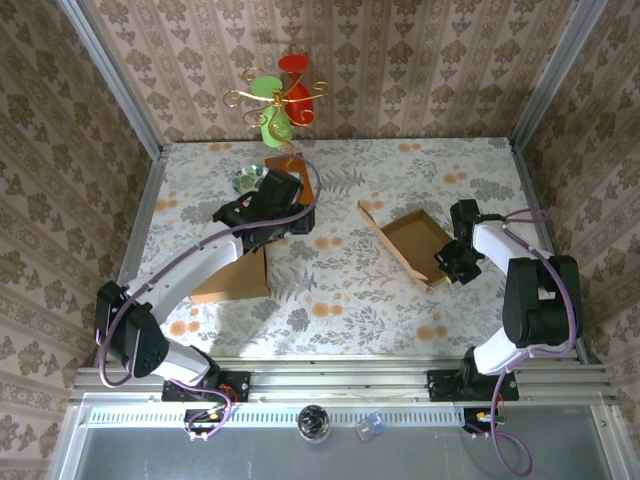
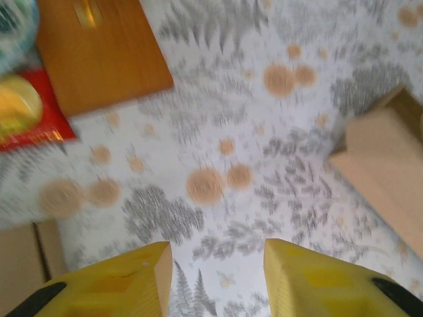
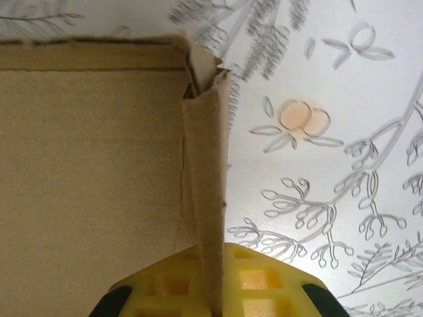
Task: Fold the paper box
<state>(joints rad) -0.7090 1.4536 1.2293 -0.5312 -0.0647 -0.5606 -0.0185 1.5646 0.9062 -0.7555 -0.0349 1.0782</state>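
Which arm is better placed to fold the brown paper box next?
Right. The right gripper pinches a wall of the brown cardboard box; the left gripper hangs open above the flowery table.

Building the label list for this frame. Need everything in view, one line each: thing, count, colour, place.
box: 1, brown, right of centre, open
cardboard: 1, brown, flat, left of centre, partly under the left arm
board: 1, orange-brown, far side
dish: 1, white and green, left of the board
red thing: 1, red with yellow, touching the board, blurred
ornament: 1, red and green discs on gold wire, far edge
table: 1, pale floral cloth
arms: 2, white and black, near edge
left claw: yellow, open over bare cloth
right claw: yellow, shut on the box wall
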